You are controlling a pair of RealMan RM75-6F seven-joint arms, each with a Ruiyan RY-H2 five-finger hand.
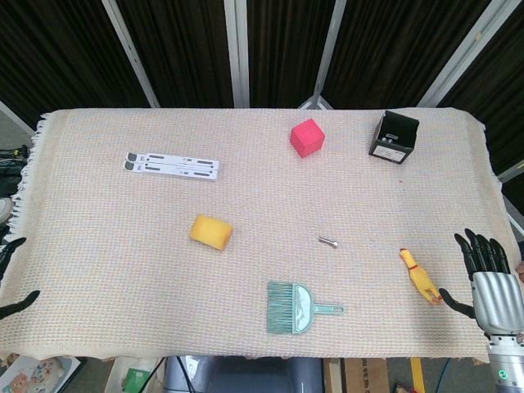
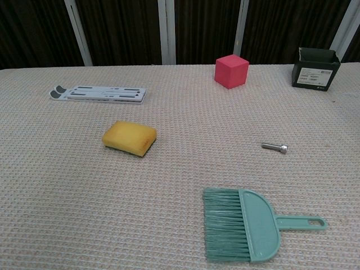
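Hands resting wide at the table edges, nothing held.
Your right hand [image 1: 491,278] is hovering spread-fingered just beside the yellow rubber chicken toy [image 1: 420,277], within easy reach; your left hand [image 1: 12,278] is idling, fingers apart, far from the yellow sponge [image 1: 211,232].

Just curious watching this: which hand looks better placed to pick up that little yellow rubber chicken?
Probably the right hand: it sits open just beside the rubber chicken, while the left hand is at the table's left edge.
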